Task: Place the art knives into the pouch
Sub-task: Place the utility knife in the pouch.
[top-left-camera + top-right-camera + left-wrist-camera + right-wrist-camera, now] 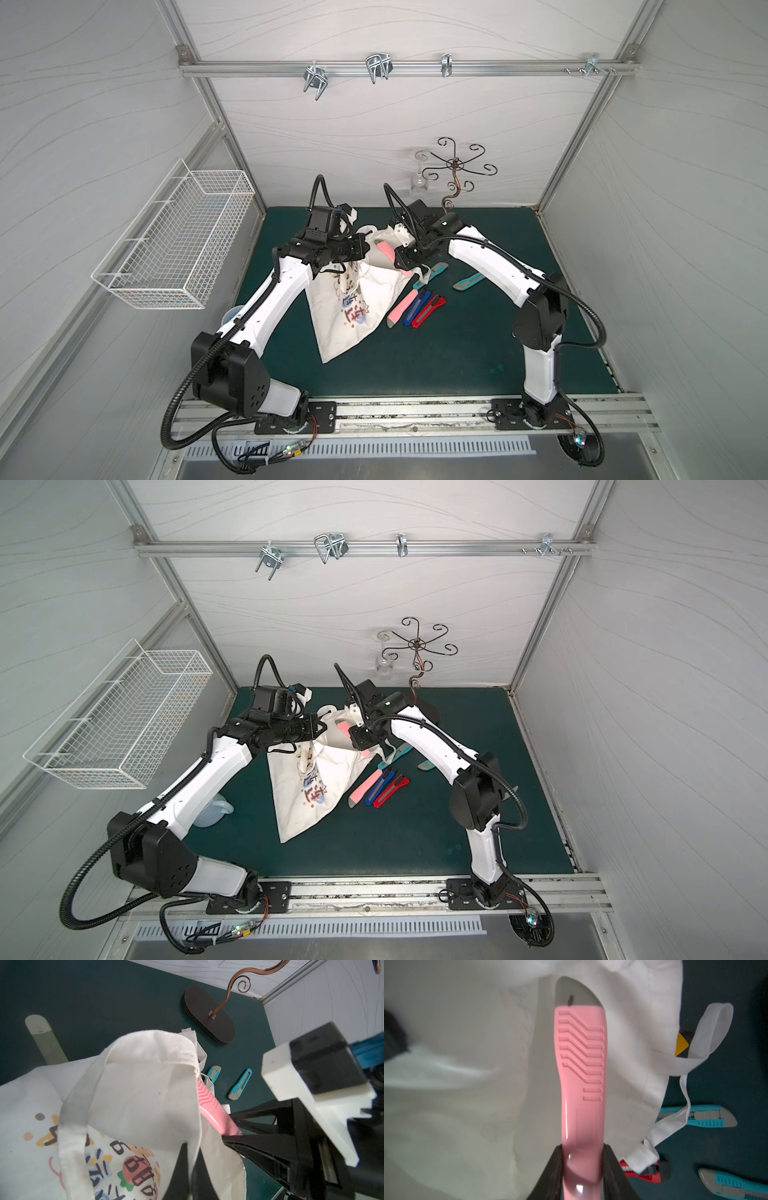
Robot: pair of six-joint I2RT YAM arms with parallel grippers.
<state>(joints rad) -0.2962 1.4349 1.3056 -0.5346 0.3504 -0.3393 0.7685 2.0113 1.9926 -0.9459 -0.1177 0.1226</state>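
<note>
Canvas pouch (349, 316) held open, knife (581, 1076) part way in.
On the left, our left gripper (363, 248) is clamped on the pouch rim; if cloth slips out, the mouth may fall shut. The knife has its front end inside the mouth, the right gripper (583, 1148) clamped on its rear; we fear an early release drops it beside the spare knives (415, 309).

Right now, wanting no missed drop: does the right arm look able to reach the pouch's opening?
Probably yes: the left gripper holds the pouch rim up and open, and the pink knife in the right gripper points in, nothing between.
</note>
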